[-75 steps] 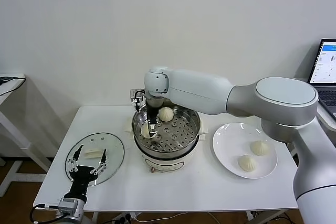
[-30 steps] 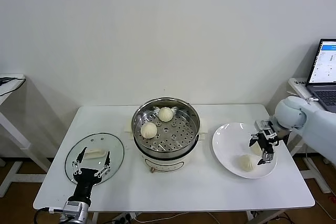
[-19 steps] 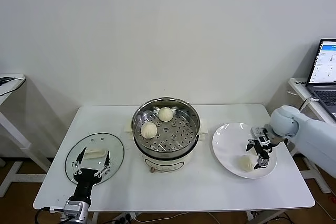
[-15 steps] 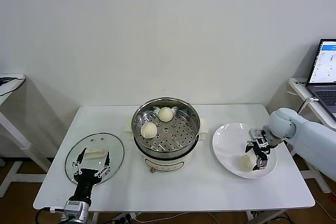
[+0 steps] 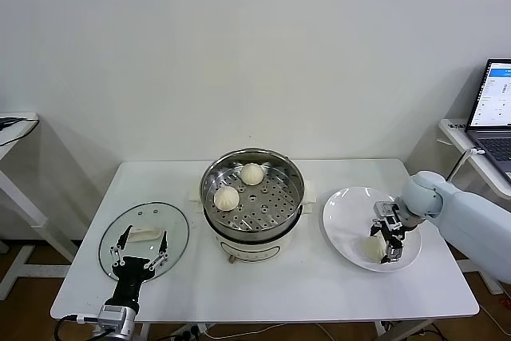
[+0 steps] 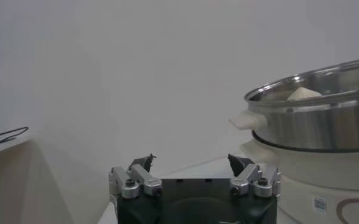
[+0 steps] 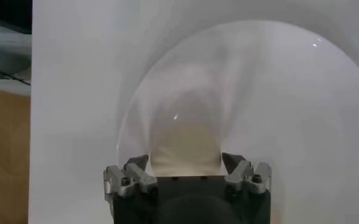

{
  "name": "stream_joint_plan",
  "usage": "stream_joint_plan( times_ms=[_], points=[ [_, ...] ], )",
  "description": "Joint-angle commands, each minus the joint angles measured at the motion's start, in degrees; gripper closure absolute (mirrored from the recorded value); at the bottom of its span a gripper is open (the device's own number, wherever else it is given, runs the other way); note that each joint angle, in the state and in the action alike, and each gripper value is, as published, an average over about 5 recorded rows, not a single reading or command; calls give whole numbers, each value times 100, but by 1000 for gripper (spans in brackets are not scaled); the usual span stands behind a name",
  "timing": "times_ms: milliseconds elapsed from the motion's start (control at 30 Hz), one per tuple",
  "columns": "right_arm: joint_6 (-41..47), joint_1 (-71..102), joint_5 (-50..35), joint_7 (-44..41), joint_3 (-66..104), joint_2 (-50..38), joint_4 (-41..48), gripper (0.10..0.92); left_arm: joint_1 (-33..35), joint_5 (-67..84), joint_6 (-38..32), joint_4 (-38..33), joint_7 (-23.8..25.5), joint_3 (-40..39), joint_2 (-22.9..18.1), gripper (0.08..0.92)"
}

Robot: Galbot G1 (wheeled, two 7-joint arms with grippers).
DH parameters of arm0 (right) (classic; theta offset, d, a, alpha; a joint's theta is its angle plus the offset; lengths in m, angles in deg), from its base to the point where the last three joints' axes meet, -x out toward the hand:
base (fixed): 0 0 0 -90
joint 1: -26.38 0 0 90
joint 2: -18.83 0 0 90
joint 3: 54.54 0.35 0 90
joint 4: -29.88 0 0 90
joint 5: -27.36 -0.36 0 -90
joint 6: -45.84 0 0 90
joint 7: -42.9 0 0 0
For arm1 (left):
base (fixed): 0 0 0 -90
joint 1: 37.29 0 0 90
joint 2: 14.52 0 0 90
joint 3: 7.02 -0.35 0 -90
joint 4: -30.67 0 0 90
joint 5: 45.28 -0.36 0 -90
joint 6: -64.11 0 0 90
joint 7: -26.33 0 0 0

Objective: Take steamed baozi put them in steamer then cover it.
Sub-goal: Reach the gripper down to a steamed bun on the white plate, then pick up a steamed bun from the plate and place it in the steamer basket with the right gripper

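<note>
The steamer (image 5: 252, 197), a shiny steel pot on a white base, is standing uncovered at the middle of the white table (image 5: 263, 281) and is serving as reference for every item below. Two steamed baozi are sitting on its perforated tray: one (image 5: 252, 173) toward the far rim, one (image 5: 226, 198) toward the rim on the robot's left. The cover (image 5: 144, 239), a clear glass lid with a white handle, is lying flat on the table to the steamer's left, well apart from it. The left gripper (image 5: 137, 251) is hovering at the cover's near edge with its fingers (image 6: 142, 162) spread wide and holding nothing; its wrist view is showing the steamer's wall and a bun top above the rim. A white plate (image 5: 345, 221) is lying to the steamer's right, just beside the base. The right gripper (image 5: 386, 239) is reaching down onto that plate, its fingers (image 7: 136, 163) flanking one baozi (image 7: 185, 146) on both sides, pressed close against it; whether they are actually gripping it I cannot tell. A laptop (image 5: 495, 108) is standing on a side desk far to the steamer's right.
</note>
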Motion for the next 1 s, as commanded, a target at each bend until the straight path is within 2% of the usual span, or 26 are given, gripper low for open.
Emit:
stream_joint_plan(
  times_ms=[33, 333, 633, 800, 1000],
  points=[
    [-14, 54, 52, 8, 61, 25, 29, 285, -2, -2, 9, 1, -12, -20, -6, 177],
    [28, -462, -370, -34, -151, -178, -119, 313, 11, -7, 21, -40, -19, -37, -5, 177],
    [94, -3241, -1594, -314, -1880, -377, -440, 313, 23, -14, 18, -34, -15, -53, 8, 177],
    [68, -4807, -2114, -407, -2900, -109, -617, 313, -1, -15, 20, -3, -5, -69, 14, 177],
    [17, -5614, -2379, -382, -3399, 485, -805, 313, -46, 13, 44, 16, 10, -63, 46, 177]
  ],
)
